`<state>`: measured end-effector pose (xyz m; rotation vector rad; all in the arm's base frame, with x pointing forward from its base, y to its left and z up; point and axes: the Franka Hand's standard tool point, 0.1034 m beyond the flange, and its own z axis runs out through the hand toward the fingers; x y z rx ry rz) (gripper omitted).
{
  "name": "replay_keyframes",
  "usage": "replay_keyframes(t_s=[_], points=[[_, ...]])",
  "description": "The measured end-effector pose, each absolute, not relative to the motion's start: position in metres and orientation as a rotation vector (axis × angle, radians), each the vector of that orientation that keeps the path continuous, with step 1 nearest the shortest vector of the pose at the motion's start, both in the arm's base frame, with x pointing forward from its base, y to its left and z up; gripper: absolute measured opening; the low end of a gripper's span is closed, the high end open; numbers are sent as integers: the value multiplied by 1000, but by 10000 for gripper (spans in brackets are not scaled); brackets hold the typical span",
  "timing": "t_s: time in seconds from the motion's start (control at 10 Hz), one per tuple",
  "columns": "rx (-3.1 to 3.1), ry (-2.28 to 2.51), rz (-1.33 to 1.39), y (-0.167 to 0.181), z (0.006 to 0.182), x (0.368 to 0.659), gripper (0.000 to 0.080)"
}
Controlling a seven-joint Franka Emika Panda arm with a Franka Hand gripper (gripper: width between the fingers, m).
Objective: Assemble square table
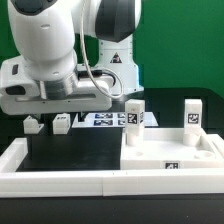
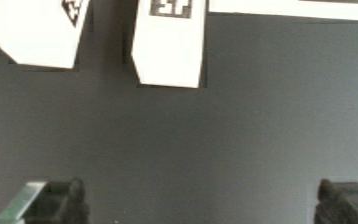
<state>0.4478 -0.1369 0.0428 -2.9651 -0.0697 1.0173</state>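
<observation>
Exterior view, left to right.
- The arm [image 1: 50, 50] hangs low over the black tabletop [image 1: 75, 150] at the exterior view's left.
- Just below its wrist, 2 short leg blocks lie on the tabletop: 1 leg block [image 1: 33, 124] to the left, the other leg block [image 1: 62, 122] just beside it.
- The marker board [image 1: 104, 120] lies flat further back.
- At the right, the square table slab [image 1: 170, 150] lies flat just behind the white rail [image 1: 60, 180], with a tag on its near edge.
- 2 upright leg blocks stand at the slab's far corners, 1 upright block [image 1: 133, 112] at the left corner and the second upright block [image 1: 191, 115] at the right.

Wrist view: the claw [image 2: 197, 205] is open wide, though not fully. The dark fingers [image 2: 51, 203] stand well apart with only bare tabletop between them, so I record nothing held. The 2 lying leg blocks are ahead of the fingers, apart from them.
</observation>
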Motion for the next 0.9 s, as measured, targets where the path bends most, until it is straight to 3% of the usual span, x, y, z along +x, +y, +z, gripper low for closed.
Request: replay_keyframes(t_s=[0.2,0.6,0.9], points=[[-2879,-66,1211,-136,40,441,648],[-2661,-29,1608,-137,29,399,648],[-2645,-51,1667,-137,20,389,648]])
